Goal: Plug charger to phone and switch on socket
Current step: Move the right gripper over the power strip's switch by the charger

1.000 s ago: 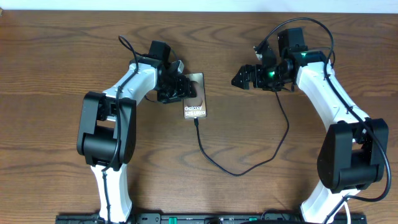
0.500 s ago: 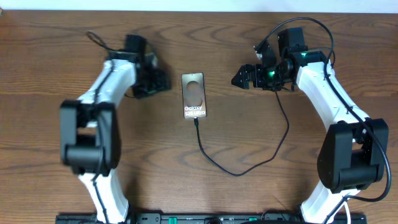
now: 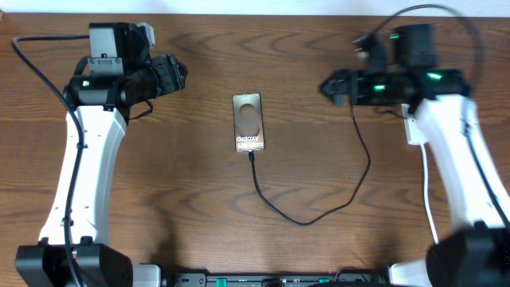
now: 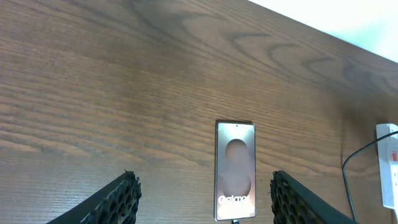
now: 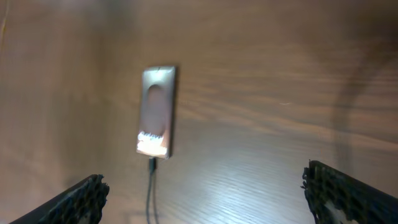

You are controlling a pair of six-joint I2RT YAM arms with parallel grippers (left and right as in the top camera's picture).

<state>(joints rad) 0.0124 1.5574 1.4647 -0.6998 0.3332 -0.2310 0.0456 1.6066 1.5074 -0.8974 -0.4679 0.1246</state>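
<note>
Left claw (image 3: 180, 73) and right claw (image 3: 326, 84) have pulled away from the phone (image 3: 248, 122), both open over wood-grain table (image 3: 159, 183).

Table (image 3: 183, 183) bare beside phone (image 3: 248, 122); charger (image 3: 303, 224) loops from its near end.

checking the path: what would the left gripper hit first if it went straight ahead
Probably the phone, lying flat on the table between the left gripper's open fingers in its wrist view; nothing before it, depth unclear.
</note>
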